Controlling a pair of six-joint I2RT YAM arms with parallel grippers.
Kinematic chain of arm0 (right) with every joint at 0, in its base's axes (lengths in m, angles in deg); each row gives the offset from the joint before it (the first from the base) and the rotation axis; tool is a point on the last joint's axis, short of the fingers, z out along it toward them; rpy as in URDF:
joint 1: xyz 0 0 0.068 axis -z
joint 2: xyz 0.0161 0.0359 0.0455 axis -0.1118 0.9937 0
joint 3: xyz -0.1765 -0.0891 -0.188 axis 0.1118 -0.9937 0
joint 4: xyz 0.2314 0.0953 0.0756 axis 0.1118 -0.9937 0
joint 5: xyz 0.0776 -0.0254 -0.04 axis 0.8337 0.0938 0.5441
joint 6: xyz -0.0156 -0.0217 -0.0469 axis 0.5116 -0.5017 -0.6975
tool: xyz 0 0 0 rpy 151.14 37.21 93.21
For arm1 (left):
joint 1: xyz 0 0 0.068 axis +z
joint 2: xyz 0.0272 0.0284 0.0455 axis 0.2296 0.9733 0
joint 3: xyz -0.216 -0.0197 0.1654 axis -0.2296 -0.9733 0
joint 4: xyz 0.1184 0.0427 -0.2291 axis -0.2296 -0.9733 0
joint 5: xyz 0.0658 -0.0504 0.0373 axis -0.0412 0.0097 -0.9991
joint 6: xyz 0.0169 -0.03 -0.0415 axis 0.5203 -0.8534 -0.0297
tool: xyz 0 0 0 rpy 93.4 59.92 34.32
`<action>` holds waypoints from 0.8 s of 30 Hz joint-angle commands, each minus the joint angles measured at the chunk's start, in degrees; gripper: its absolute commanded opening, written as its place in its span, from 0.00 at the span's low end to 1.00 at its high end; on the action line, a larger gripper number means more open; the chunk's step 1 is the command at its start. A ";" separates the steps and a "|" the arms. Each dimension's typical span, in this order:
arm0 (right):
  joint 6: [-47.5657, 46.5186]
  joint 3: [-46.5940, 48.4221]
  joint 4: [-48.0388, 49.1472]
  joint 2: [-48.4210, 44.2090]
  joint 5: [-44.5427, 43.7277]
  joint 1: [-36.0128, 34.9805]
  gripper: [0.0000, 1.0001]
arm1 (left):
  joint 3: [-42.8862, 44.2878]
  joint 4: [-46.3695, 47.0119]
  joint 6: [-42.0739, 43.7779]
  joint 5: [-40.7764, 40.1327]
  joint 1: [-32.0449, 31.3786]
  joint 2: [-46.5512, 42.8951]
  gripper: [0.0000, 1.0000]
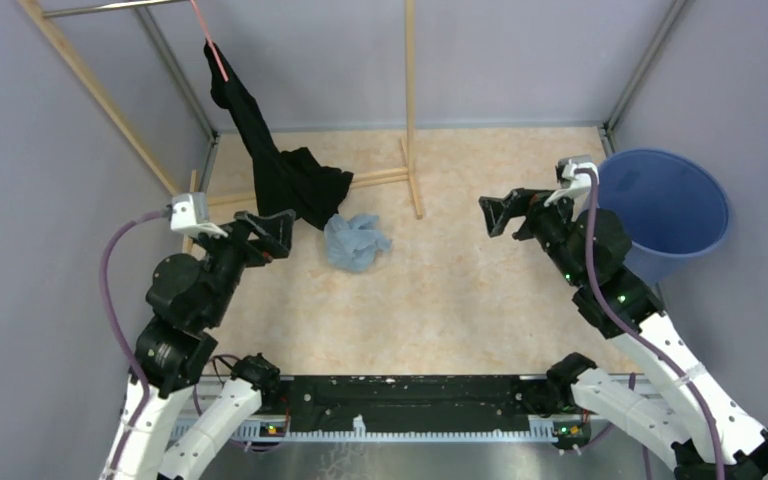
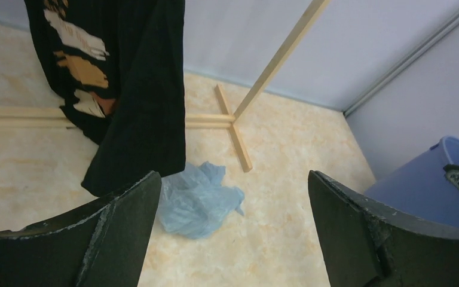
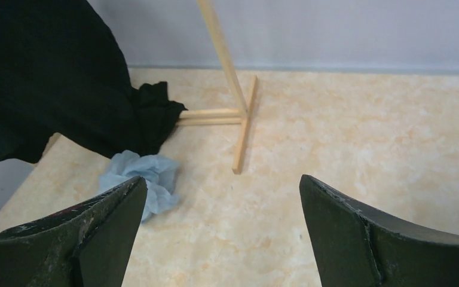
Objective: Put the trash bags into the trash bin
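You have the left end effector point(image 1: 272, 232) and right end effector point(image 1: 500, 215) both spread and empty, the left nearest the crumpled trash bag point(image 1: 356, 241) lying at 11 o'clock on the worktop point(image 1: 460, 300) under the black garment point(image 1: 280, 170), probably for pickup, with the trash bin point(image 1: 680, 200) at 2 o'clock.

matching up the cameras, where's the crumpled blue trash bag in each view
top external: trash bag left of centre, below the black garment.
left wrist: bag lower centre, under the garment's hem.
right wrist: bag lower left, by the garment.
shared landmark: wooden rack foot, right of the bag.
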 commanded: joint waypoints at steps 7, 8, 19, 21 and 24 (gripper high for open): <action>2.84 0.90 -0.21 1.26 -3.49 -0.30 0.99 | -11.39 6.50 -3.18 16.20 0.17 3.32 0.98; 5.11 0.66 -0.74 1.30 -4.76 -0.35 0.99 | -13.13 7.71 -3.91 17.03 0.17 3.60 0.99; 8.94 -1.15 -0.88 -0.54 12.70 -0.25 0.99 | -21.23 19.43 -3.20 23.28 0.18 18.70 0.95; 8.25 -2.90 1.23 -1.76 16.67 -0.28 0.99 | -21.92 23.31 -2.16 22.32 0.18 22.17 0.95; 8.11 -5.28 2.75 -3.45 17.19 -0.32 0.99 | -20.34 24.74 0.57 19.27 0.17 28.04 0.95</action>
